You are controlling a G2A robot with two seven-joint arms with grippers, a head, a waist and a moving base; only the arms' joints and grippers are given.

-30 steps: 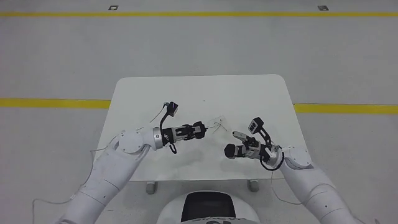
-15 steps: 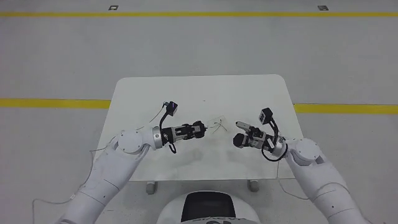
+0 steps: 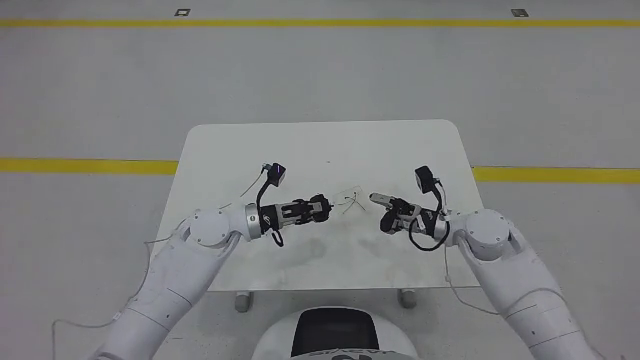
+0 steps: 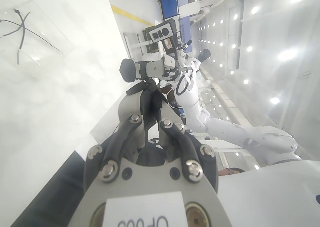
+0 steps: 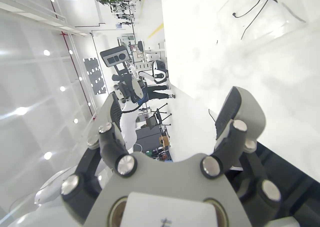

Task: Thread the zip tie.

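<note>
Several thin black zip ties (image 3: 351, 200) lie crossed over one another in a flat clear tray (image 4: 53, 35) at the middle of the white table (image 3: 300, 150). My left gripper (image 3: 326, 204) hovers just left of them, shut, and I see nothing between its pads (image 4: 147, 95). On the other side, just right of the ties, my right gripper (image 3: 378, 206) is open and empty. In the right wrist view the zip ties (image 5: 257, 4) and the tray (image 5: 287, 27) lie beyond the open gripper (image 5: 172, 105). In the left wrist view the ties (image 4: 21, 26) lie off to one side.
The table's front edge runs well behind both grippers. Bare tabletop lies beyond the tray towards the far edge and to both sides. A thin cable (image 3: 262, 188) arches over my left wrist.
My right arm has swung away from the table's front edge and in towards the zip ties, its gripper still open. The left arm has kept still.
</note>
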